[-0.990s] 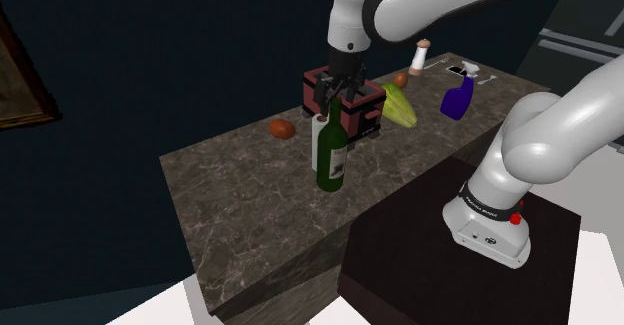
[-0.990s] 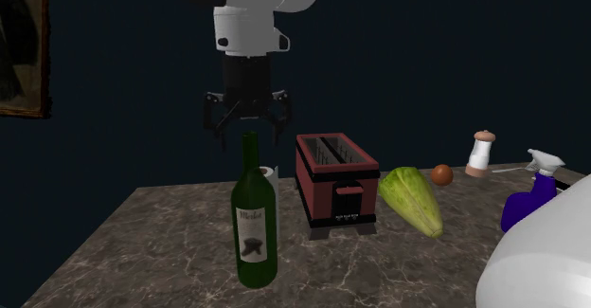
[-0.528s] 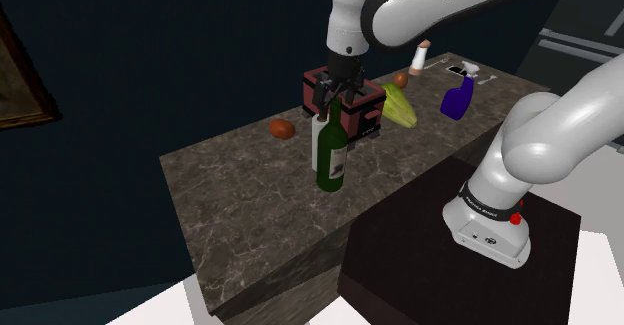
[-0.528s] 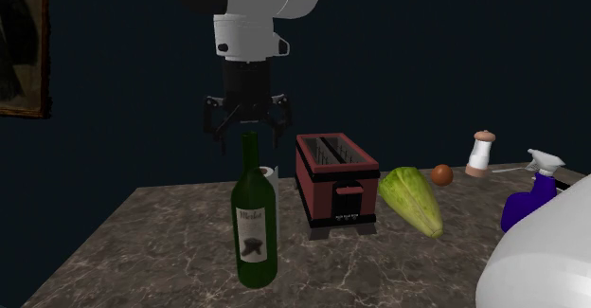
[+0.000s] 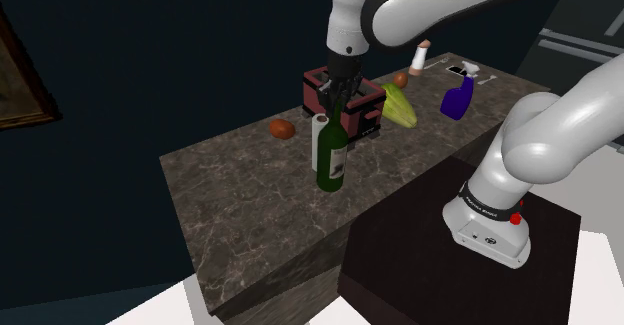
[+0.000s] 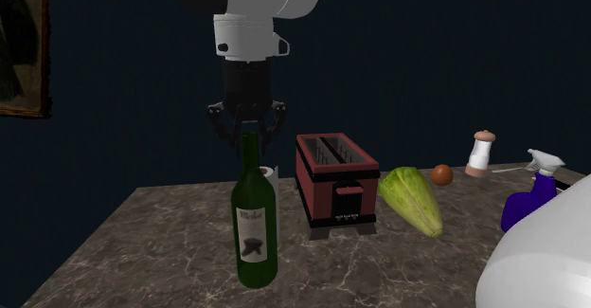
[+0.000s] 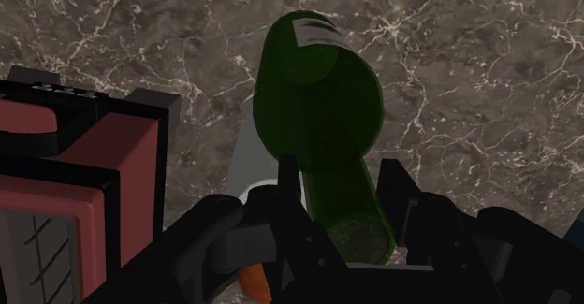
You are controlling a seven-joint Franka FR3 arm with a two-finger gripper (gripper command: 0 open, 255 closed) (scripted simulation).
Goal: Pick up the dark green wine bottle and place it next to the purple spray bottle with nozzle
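**Gripper clamped on bottle neck, lift yet to come**

The black gripper (image 6: 248,137) points straight down, its fingers pressed to either side of the neck of the dark green wine bottle (image 6: 255,223). The bottle stands upright directly beneath it on the marble counter (image 5: 250,193). A red toaster (image 6: 333,183) sits just beside. The purple spray bottle (image 5: 458,100) stands well apart, beyond the toaster. The grasp looks made; lifting, carrying and placing remain

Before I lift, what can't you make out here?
Purple spray bottle: its lower part is hidden behind the white arm in the second exterior view.
White roll: mostly behind the wine bottle in that view.
Wine bottle's label: print too small to read.
Orange object: wrist view, mostly under the fingers.
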